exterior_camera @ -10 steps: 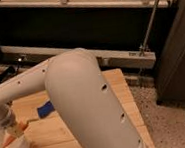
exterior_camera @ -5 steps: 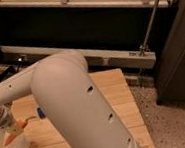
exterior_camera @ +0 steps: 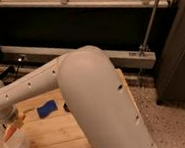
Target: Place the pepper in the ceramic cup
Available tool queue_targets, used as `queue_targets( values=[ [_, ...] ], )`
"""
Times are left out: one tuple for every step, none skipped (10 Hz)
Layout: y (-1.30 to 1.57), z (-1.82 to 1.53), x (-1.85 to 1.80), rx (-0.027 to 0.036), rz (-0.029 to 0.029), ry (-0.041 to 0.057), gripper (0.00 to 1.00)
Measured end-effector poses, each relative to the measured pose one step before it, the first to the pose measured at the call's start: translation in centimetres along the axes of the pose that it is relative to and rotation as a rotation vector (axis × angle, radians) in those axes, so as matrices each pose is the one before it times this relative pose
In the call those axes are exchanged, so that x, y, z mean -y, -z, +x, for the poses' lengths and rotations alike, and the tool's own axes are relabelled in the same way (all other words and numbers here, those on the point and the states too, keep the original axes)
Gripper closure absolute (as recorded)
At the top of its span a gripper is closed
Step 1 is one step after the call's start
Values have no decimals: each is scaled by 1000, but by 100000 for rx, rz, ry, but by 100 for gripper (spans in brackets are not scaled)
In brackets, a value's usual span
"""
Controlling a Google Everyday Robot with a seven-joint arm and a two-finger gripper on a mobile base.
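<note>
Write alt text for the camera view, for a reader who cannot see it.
At the lower left, the gripper holds the orange pepper over the white ceramic cup on a wooden table. The robot's white arm fills the middle; a blue object lies on the table beside it.

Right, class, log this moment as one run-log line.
gripper: left of view, over ceramic cup | shut on pepper | pepper not yet released into cup | blue object on table

The arm (exterior_camera: 99, 103) is smooth, matte off-white plastic. Its big rounded link, farthest from the fingers, has small dark round holes along one side. The slimmer tube leading toward the fingers has a similar row of holes, and the pale gripper (exterior_camera: 13, 122) sits at its end, low left.
</note>
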Motion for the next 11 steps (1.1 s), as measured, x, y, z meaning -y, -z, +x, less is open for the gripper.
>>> queue_targets(
  values=[
    [113,-468,18,3031,2984,10321,100],
    [-121,-214,-288,1775,139,5576,100],
    [-161,-87,-399,1769,-729,5501,100],
    [-236,51,-476,846,-1628,3846,100],
    [-300,216,-414,-55,-2119,2748,100],
    [-278,452,-337,-960,-2110,865,100],
    [-282,874,-96,-2806,-2227,236,100],
    [-181,539,-55,-1936,-1639,76,100],
    [-175,519,44,-2128,-1683,195,100],
    [68,3,688,-862,163,116,100],
    [307,-485,1121,523,1929,207,100]
  ],
)
